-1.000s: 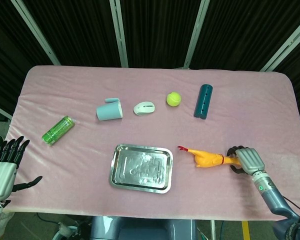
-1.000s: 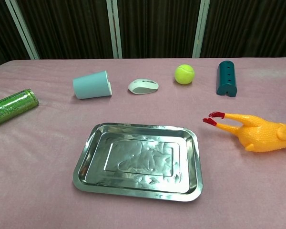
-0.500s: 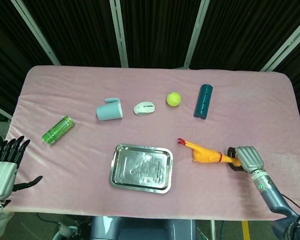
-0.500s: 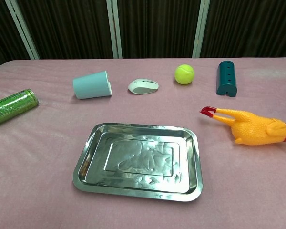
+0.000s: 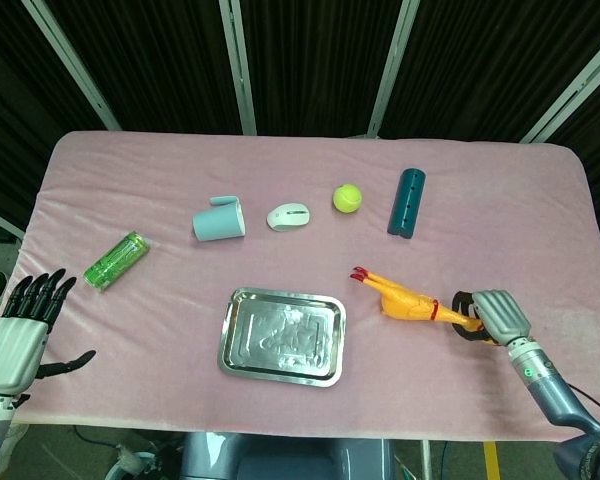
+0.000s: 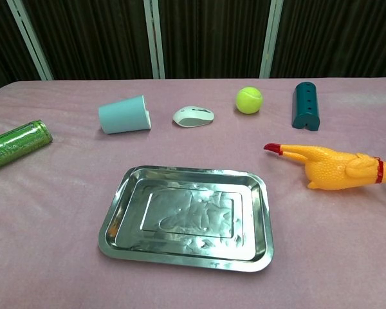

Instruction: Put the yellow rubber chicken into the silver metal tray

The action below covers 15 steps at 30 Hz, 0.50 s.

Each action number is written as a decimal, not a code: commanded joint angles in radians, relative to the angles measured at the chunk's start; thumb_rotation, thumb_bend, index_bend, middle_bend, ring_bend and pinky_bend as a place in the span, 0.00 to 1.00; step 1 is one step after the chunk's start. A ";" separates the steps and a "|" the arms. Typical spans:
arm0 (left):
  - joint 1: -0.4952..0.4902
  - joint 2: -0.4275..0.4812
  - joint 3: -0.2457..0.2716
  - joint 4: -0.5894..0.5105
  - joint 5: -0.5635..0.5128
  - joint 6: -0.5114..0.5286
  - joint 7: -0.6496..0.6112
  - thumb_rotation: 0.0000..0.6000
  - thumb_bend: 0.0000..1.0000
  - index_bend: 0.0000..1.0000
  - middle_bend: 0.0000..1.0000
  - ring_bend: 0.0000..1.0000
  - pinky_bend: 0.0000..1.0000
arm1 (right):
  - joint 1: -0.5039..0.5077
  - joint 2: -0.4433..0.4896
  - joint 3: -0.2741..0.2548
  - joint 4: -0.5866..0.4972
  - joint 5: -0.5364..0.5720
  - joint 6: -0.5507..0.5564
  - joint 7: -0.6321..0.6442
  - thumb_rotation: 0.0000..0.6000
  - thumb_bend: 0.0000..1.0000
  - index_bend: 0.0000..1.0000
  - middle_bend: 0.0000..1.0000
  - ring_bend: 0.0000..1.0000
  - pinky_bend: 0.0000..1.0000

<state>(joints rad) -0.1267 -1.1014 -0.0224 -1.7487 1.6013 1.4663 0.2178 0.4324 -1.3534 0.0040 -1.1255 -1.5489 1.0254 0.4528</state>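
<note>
rubber chicken point(image 5: 405, 300) near tabletop's front-right edge, gripped at one end by right hand point(image 5: 492, 318) | long axis aimed past the back of metal tray point(image 5: 282, 336), well apart (front-centre) | left hand point(image 5: 20, 335) far, fingers spread, holding nothing

The right robot hand point(image 5: 497, 317) sits low at the right — fingers curled around the yellow rubber chicken's point(image 5: 405, 300) head end. The left robot hand point(image 5: 20, 335) hovers at lower left — fingers spread, holding nothing.
</note>
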 commanded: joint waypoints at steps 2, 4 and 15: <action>-0.029 0.011 -0.004 -0.014 0.022 -0.031 -0.012 1.00 0.00 0.00 0.00 0.00 0.00 | 0.010 0.064 -0.028 -0.051 -0.048 0.018 0.154 1.00 0.89 1.00 0.79 0.76 0.88; -0.051 0.017 -0.006 -0.028 0.043 -0.049 -0.021 1.00 0.00 0.00 0.00 0.00 0.00 | 0.013 0.095 -0.038 -0.078 -0.068 0.032 0.234 1.00 0.89 1.00 0.79 0.76 0.88; -0.189 -0.019 -0.057 -0.136 0.084 -0.184 0.000 1.00 0.00 0.00 0.00 0.00 0.00 | 0.018 0.162 -0.051 -0.165 -0.125 0.123 0.471 1.00 0.89 1.00 0.80 0.77 0.88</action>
<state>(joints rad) -0.2879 -1.1108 -0.0665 -1.8597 1.6766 1.3111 0.2055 0.4467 -1.2068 -0.0417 -1.2686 -1.6576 1.1279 0.8877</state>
